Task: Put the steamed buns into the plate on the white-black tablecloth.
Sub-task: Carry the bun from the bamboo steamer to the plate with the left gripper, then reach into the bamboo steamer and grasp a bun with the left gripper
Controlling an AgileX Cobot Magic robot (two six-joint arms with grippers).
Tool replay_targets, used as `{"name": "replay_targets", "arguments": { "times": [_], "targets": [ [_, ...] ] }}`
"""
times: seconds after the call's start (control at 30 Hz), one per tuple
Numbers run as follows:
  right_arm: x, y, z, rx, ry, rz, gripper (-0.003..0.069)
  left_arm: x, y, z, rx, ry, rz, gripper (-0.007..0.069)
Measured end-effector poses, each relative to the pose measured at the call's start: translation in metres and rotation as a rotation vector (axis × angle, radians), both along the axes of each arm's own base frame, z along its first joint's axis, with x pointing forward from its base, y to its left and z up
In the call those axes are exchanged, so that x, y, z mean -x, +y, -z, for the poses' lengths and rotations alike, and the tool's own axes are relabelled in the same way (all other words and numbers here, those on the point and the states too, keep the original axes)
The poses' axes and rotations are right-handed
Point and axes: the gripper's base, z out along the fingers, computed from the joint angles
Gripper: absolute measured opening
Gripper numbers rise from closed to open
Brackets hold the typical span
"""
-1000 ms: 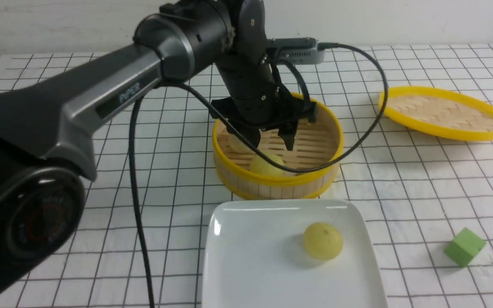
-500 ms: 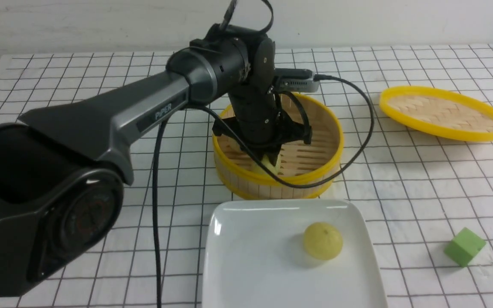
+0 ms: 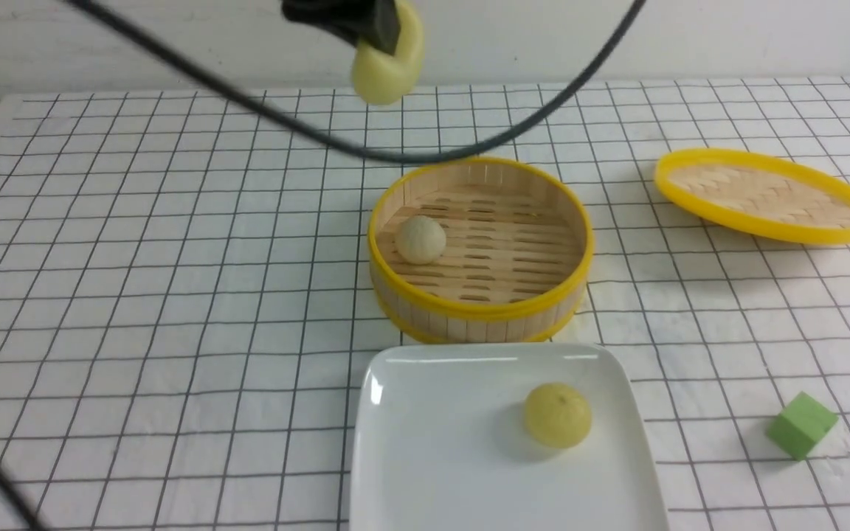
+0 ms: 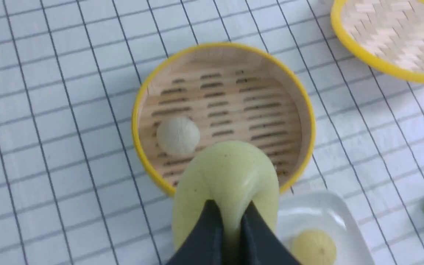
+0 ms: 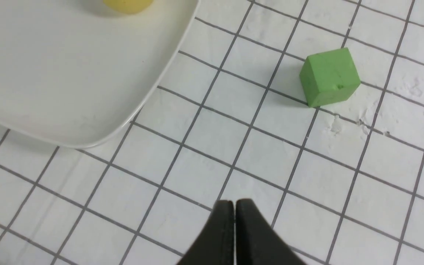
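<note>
Gripping a pale yellow-green, dome-shaped steamed bun (image 4: 234, 173), the black left gripper (image 4: 228, 221) has its fingertips closed on the soft dough, the bun bulging around them. Seen from the front, gripper and bun hang in the air at the upper edge of the view, with a dark cable (image 3: 425, 156) looping across.

Beneath that, the round bamboo steamer basket with the yellow rim (image 3: 480, 308) stands on the white tablecloth with its thin black grid (image 3: 137, 295). One small off-white bun (image 3: 421, 240) sits inside it, near the left side of the slatted floor.

Nearer the camera lies the large glossy white rounded-square plate (image 3: 440, 457) — another yellow-green bun (image 3: 558, 415) rests on it, towards its far right part. Basket and plate stand close together, the basket just beyond the plate.

Off to the right, the round woven bamboo lid with a yellow rim (image 3: 768, 195) lies tilted on the cloth, and a green cube (image 3: 801, 426) sits to the right of the plate, apart from it. As for the black right gripper (image 5: 230, 221), its fingertips are set very narrow over the bare cloth — nothing shows between them.
</note>
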Motion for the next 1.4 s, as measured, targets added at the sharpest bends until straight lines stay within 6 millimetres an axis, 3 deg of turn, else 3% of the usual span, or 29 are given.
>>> {"name": "replay_targets", "arguments": {
  "times": [0.07,0.17,0.33,0.37,0.53,0.7,0.77,0.83,0.93,1.0,1.1,1.13,1.23,1.4],
  "targets": [
    [0.000,0.000,0.000,0.000,0.000,0.000,0.0029,0.025,0.002,0.026,-0.026,0.108,0.012,0.0024],
    [0.000,0.000,0.000,0.000,0.000,0.000,0.0031,0.040,-0.013,0.096,-0.093,0.250,0.015,0.0042],
    [0.000,0.000,0.000,0.000,0.000,0.000,0.0036,0.033,-0.035,0.174,-0.110,0.327,-0.026,0.0118],
    [0.000,0.000,0.000,0.000,0.000,0.000,0.0038,0.028,-0.040,0.193,-0.116,0.346,-0.048,0.0161],
    [0.000,0.000,0.000,0.000,0.000,0.000,0.0041,0.009,-0.057,0.240,-0.113,0.359,-0.078,0.0338],
    [0.000,0.000,0.000,0.000,0.000,0.000,0.0043,0.008,-0.060,0.247,-0.097,0.394,-0.096,0.0446],
    [0.000,0.000,0.000,-0.001,0.000,0.000,0.0046,0.008,-0.061,0.236,-0.079,0.388,-0.098,0.0466],
    [0.000,0.000,0.000,-0.001,0.000,0.000,0.0050,0.001,-0.061,0.207,-0.046,0.357,-0.105,0.0457],
    [0.000,0.000,0.000,-0.001,0.000,0.000,0.0055,-0.016,-0.054,0.169,-0.005,0.330,-0.142,0.0358],
    [0.000,0.000,0.000,-0.003,0.002,-0.001,0.0058,-0.040,-0.041,0.149,0.007,0.318,-0.191,0.0209],
    [0.000,0.000,0.000,-0.003,0.002,-0.001,0.0062,-0.069,-0.030,0.137,0.017,0.292,-0.223,0.0067],
    [0.000,0.000,0.000,-0.003,0.002,-0.001,0.0064,-0.085,-0.030,0.140,0.007,0.282,-0.233,0.0027],
    [0.000,0.000,0.000,-0.003,0.002,-0.001,0.0067,-0.103,-0.037,0.147,0.000,0.264,-0.233,0.0013],
    [0.000,0.000,0.000,-0.003,0.002,-0.001,0.0075,-0.123,-0.051,0.169,-0.026,0.274,-0.226,0.0131]
  ]
}}
